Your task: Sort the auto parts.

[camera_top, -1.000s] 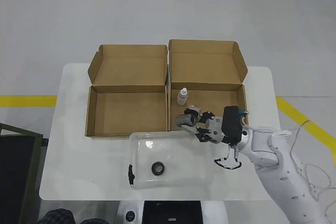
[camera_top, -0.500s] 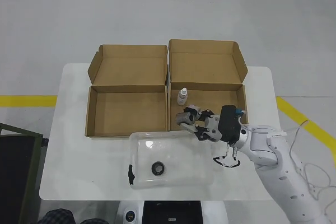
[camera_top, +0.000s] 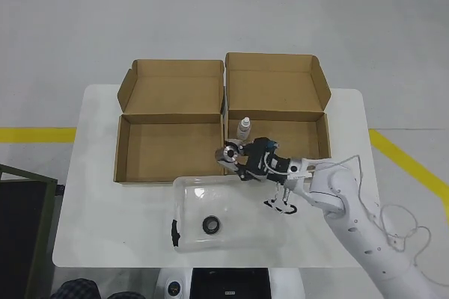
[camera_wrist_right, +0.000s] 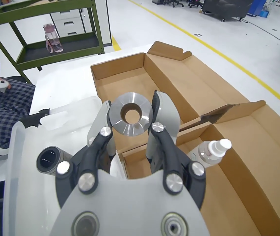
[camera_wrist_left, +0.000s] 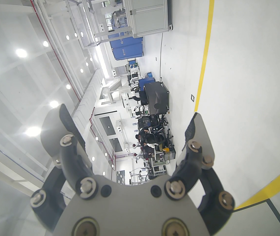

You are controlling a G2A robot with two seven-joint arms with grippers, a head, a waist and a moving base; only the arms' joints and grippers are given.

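**Top view.** The right pincer [camera_top: 234,157] is clamped on a silver metal bushing [camera_top: 226,155]. It holds the bushing above the shared wall between the left cardboard box [camera_top: 168,149] and the right cardboard box [camera_top: 299,138], near their front edges. One second ago the pincer and bushing were over the right box's front-left corner. They have since shifted leftward to the dividing wall, and the wrist has turned. A white spray bottle [camera_top: 244,127] is in the right box, close to its left wall, and has not moved. A clear plastic bin [camera_top: 247,224] sits on the white counter [camera_top: 97,194], just in front of the boxes. A dark cylindrical sleeve [camera_top: 210,223] lies inside the bin, its position unchanged.

**Left wrist view.** The left pincer [camera_wrist_left: 130,114] has its fingers spread wide with nothing between them. It is pointed out at the hall, away from the counter.

**Right wrist view.** The two fingers press on opposite sides of the bushing. Its conical face and centre bore are turned toward the camera. The left box's interior lies beyond it. The sleeve lies in the bin beside the pincer, open end showing. A strip of black tape [camera_wrist_right: 34,120] sits on the bin's rim.
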